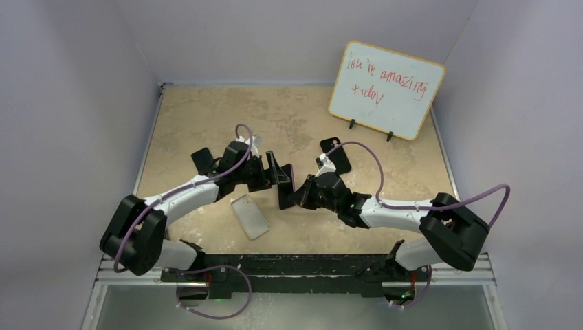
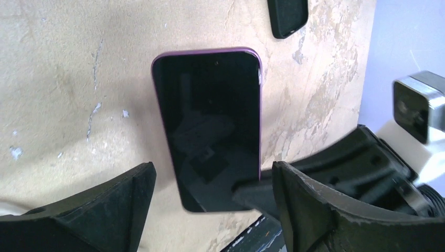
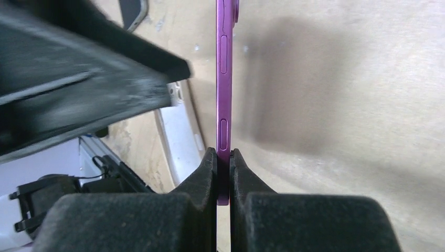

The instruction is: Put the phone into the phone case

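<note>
Tan mottled tabletop (image 1: 302,117): purple phone (image 3: 224,105) held aloft, clear plastic phone case (image 1: 249,216) lying empty at near left.
Right gripper (image 3: 224,157) clamps the phone's edge, left gripper (image 2: 210,173) spread open just beside it; insertion not yet done.

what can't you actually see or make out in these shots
Phone bottom end: left wrist view, covered by the right hand.
Phone's faces: right wrist view, edge-on only.
Phone, top view: a sliver between the right and left hand.
Whiteboard first words: top view, too small, scrawled.
</note>
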`<action>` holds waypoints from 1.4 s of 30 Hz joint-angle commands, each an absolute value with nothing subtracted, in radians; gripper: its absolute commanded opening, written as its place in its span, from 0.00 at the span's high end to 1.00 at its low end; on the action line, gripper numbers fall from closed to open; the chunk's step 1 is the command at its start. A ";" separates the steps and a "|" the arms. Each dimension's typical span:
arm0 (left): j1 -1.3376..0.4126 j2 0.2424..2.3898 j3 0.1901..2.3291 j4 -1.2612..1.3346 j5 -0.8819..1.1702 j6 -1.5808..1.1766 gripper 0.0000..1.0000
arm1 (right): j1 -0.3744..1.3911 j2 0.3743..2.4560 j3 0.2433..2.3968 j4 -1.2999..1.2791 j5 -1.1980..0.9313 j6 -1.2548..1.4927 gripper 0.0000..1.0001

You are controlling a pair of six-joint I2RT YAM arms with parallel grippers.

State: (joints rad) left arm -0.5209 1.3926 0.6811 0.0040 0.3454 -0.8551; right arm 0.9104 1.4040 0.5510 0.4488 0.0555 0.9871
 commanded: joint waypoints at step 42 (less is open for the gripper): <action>-0.527 1.181 0.603 -0.623 -0.227 -0.968 0.67 | 0.905 1.157 0.456 0.329 0.209 0.985 1.00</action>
State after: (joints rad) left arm -0.5259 1.1740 0.6033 -0.6739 -0.2317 -0.9840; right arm 0.9066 1.1816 0.4496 0.2749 0.1738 0.9871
